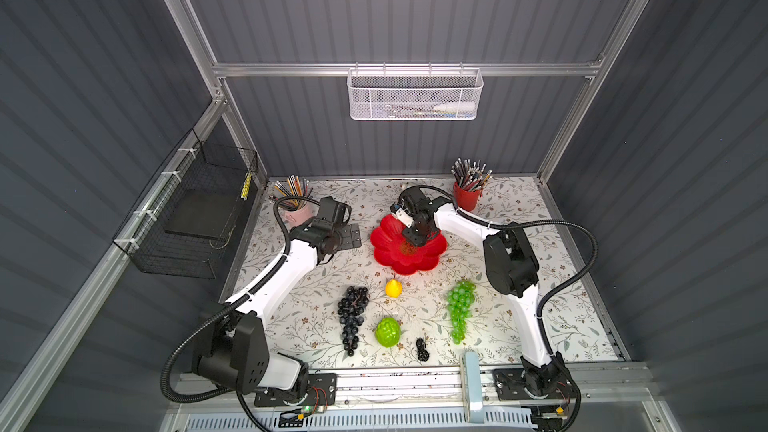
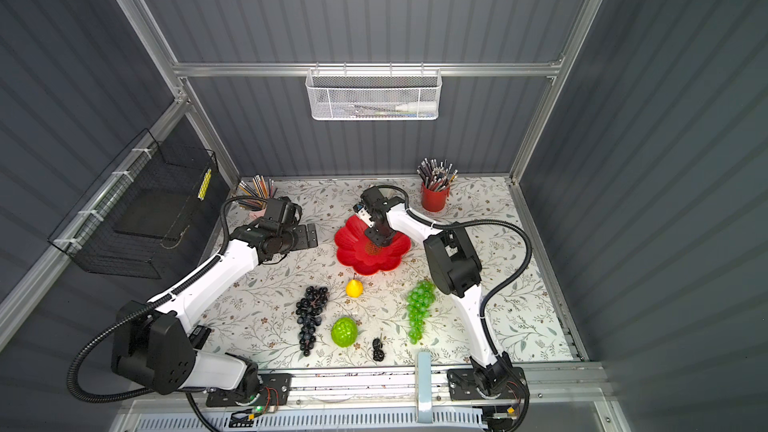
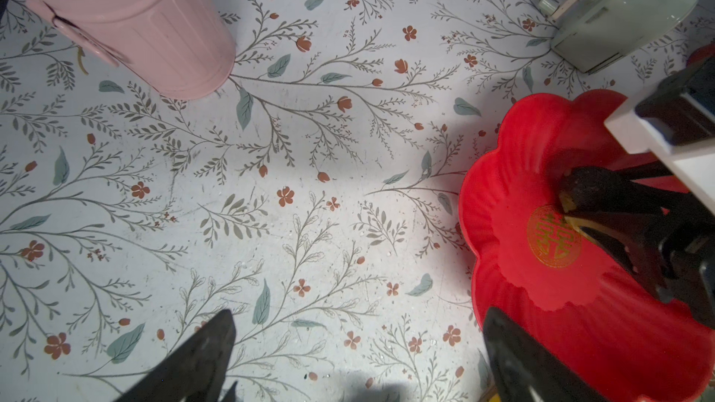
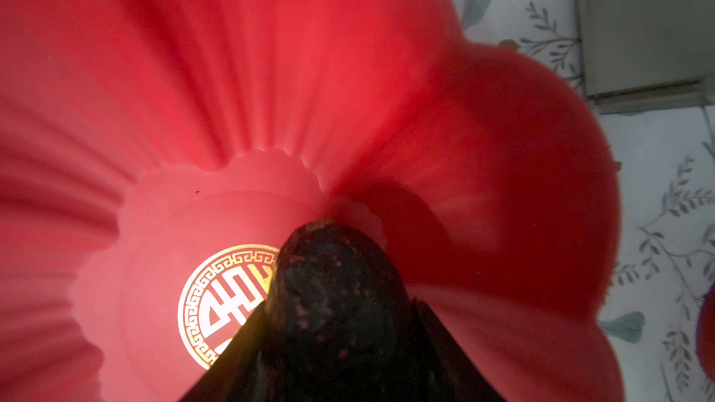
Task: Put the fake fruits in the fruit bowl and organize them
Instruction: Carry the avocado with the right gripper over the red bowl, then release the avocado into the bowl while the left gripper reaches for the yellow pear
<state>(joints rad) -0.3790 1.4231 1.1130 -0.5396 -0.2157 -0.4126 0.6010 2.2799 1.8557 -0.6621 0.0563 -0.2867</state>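
Note:
The red flower-shaped fruit bowl (image 1: 386, 253) (image 2: 353, 253) (image 4: 271, 71) sits mid-table. My right gripper (image 1: 411, 245) (image 4: 340, 303) reaches down into it, opening around a dark bumpy oval (image 4: 332, 264) (image 3: 588, 187) whose tip rests by the gold emblem. My left gripper (image 1: 355, 234) (image 3: 360, 315) hovers open and empty over the cloth, left of the bowl. In front of the bowl lie a yellow pear-like fruit (image 1: 393, 288), black-purple grapes (image 1: 352, 317), green grapes (image 1: 459, 309), a lime-green knobbly ball (image 1: 387, 331) and a tiny black cluster (image 1: 422, 349).
A pink pencil cup (image 1: 297, 211) (image 3: 147, 32) stands at the back left and a red pencil cup (image 1: 467, 195) at the back right. A grey-green device (image 3: 619, 13) sits just behind the bowl. Wire baskets hang on the left and back walls.

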